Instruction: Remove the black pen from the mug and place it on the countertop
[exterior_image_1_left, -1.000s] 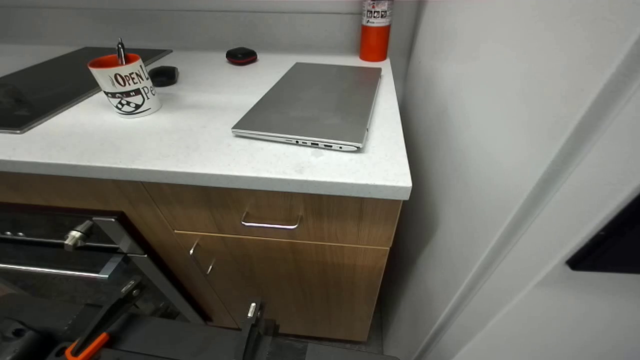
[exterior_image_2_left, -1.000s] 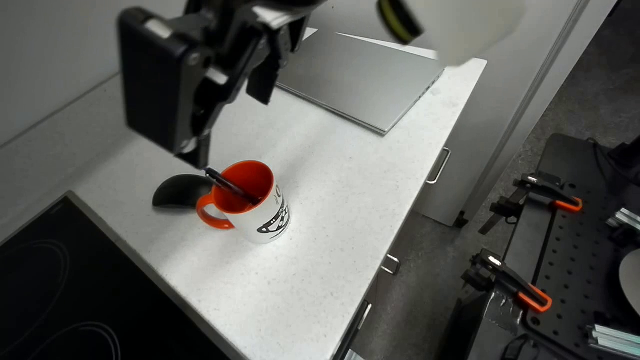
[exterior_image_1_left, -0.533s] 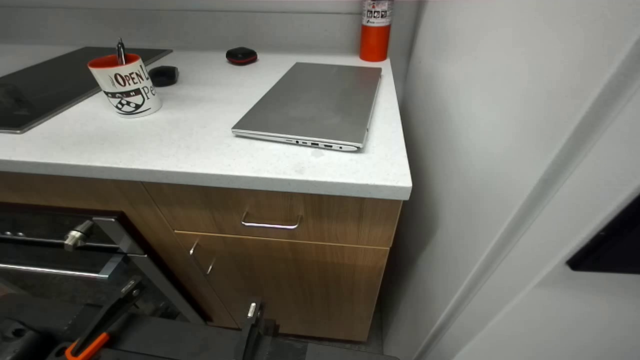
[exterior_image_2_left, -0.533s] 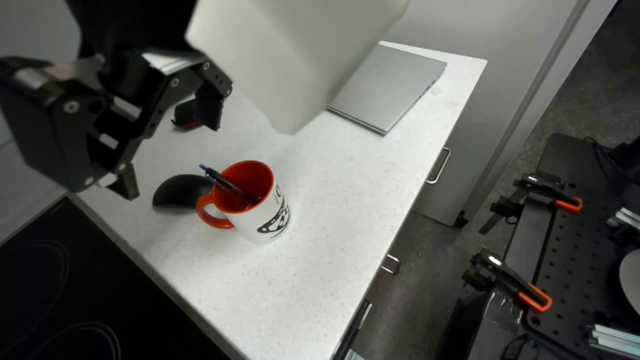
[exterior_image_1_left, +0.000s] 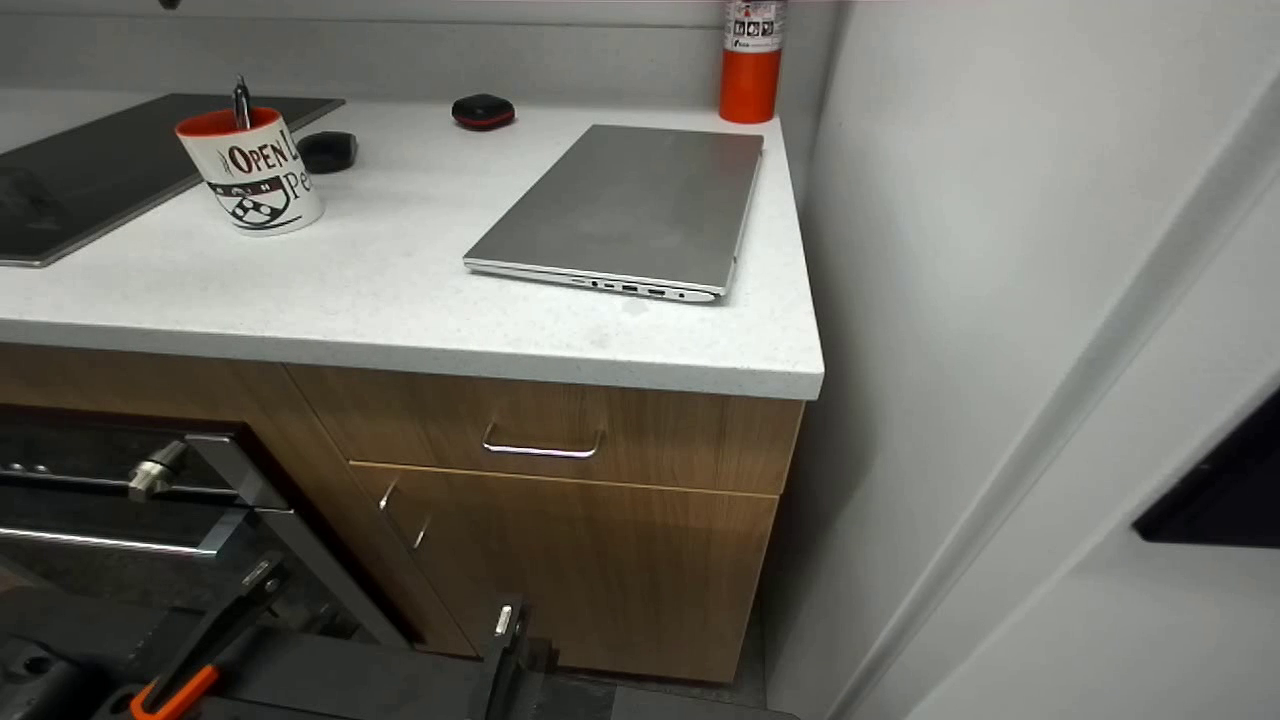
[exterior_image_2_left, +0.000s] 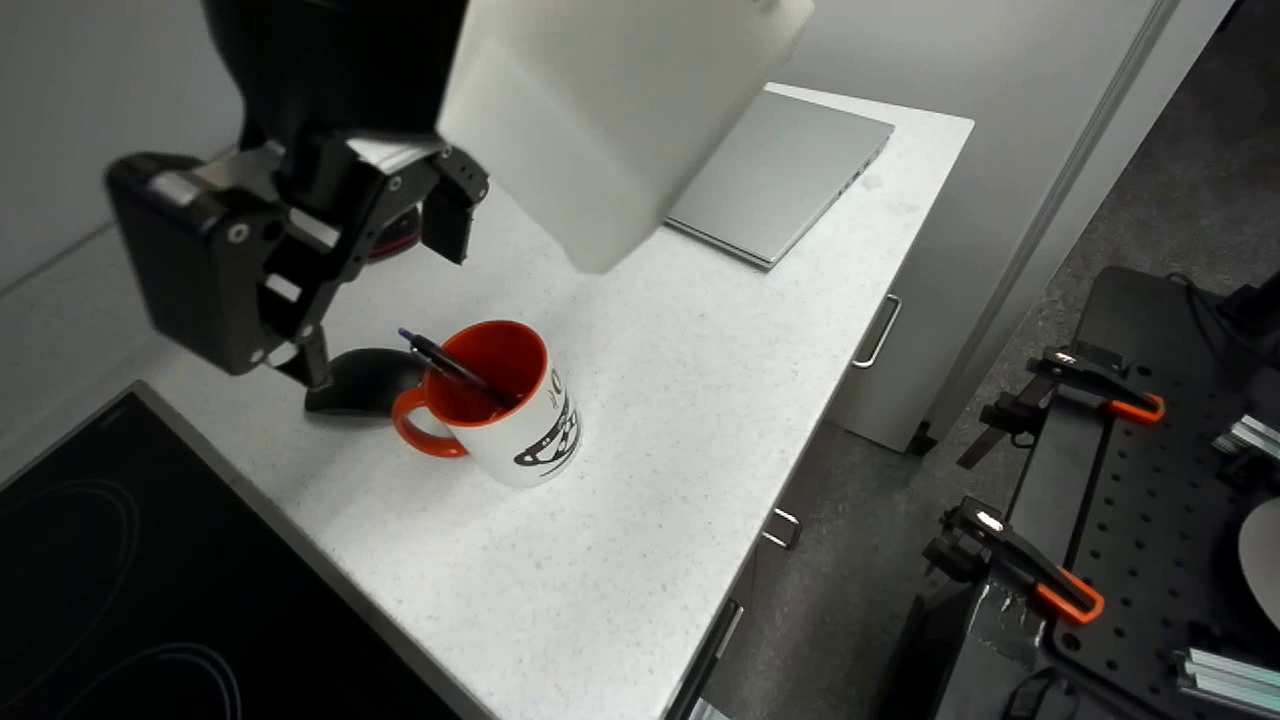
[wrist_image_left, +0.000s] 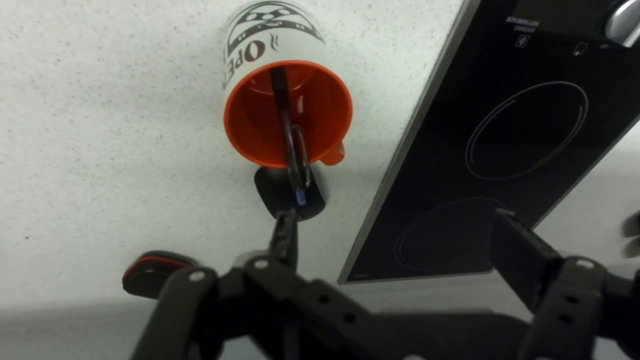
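The black pen leans inside the mug, its blue-tipped upper end sticking out over the handle side. Pen and white mug with orange-red rim also show in an exterior view. The mug stands upright on the speckled white countertop. My gripper is open and empty, above the counter and beside the mug on the pen's protruding side. In the wrist view the gripper has its fingers wide apart; the left fingertip appears just below the end of the pen. The mug fills the upper middle.
A black rounded object lies behind the mug under the pen's end. A black and red disc lies further back. The black cooktop borders the mug's side. A grey laptop and red canister stand further along.
In an exterior view my open gripper has swung left away from above the pen's end, then come partly back to the right. The pen and mug have not moved.
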